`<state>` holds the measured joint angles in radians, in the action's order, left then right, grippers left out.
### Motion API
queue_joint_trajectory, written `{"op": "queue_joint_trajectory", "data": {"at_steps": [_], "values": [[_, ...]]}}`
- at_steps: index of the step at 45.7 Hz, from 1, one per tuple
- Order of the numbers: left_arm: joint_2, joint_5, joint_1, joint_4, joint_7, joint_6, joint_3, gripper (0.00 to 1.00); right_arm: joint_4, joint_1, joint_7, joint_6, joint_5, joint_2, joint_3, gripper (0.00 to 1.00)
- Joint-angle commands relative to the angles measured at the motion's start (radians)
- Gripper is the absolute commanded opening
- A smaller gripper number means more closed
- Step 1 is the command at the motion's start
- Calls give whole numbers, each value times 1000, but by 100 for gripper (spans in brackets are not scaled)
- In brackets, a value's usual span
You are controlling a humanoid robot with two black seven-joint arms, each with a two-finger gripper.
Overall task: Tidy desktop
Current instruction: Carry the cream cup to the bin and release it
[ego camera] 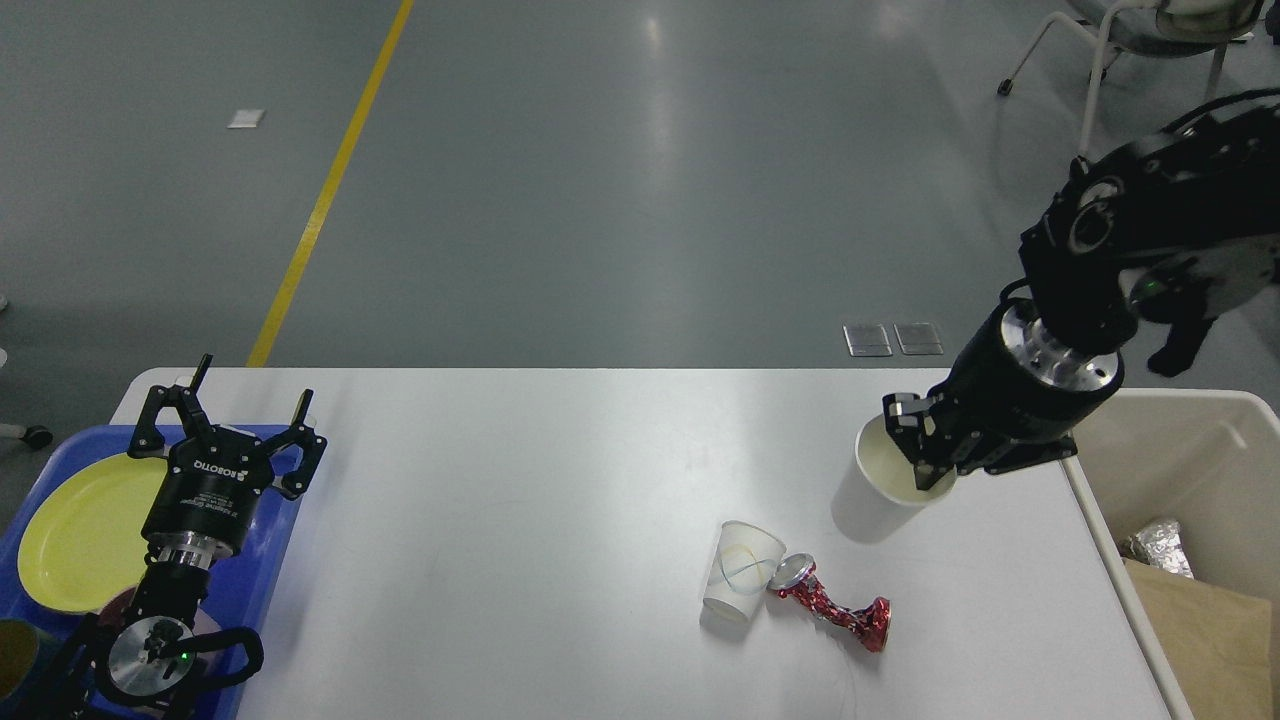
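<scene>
1. The big white flat desktop (pixel 520 520) fills the middle of the view. Its far edge meets the grey floor, and its left and middle parts are bare, with lots of room to move.
2. A blue plastic tray (pixel 262 560) sits at the left edge, with a round yellow plate (pixel 85 535) on it.
3. A beige plastic bin (pixel 1190 440) stands just beside the right edge (crumpled silver foil (pixel 1158 546) and brown paper lie inside).
4. Near the front, a small white paper cup (pixel 742 575) lies tipped. A crushed red metal can (pixel 832 607) lies touching it.
5. The right gripper (pixel 925 440) reaches down from the upper right. Its fingers pinch the rim of a tall white paper cup (pixel 880 485), which hangs in the air close to the right edge.
6. The left gripper (pixel 228 405) hovers over the tray, pointing away, with its fingers spread wide and holding nothing.
</scene>
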<state>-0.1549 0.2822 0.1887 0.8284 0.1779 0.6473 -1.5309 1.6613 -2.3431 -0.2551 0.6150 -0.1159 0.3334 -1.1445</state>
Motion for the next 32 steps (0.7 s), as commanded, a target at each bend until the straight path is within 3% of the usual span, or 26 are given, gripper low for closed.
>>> {"op": "queue_joint_trajectory", "data": {"at_steps": [1, 24, 32], "values": [[0, 0, 0, 0, 0, 0, 0, 96, -3, -36, 0, -7, 1, -7, -41, 0], [0, 0, 0, 0, 0, 0, 0, 96, -93, 37, 2, -118, -1, 7, -224, 0], [0, 0, 0, 0, 0, 0, 0, 96, -244, 214, 2, -164, 4, 188, -251, 0]]}}
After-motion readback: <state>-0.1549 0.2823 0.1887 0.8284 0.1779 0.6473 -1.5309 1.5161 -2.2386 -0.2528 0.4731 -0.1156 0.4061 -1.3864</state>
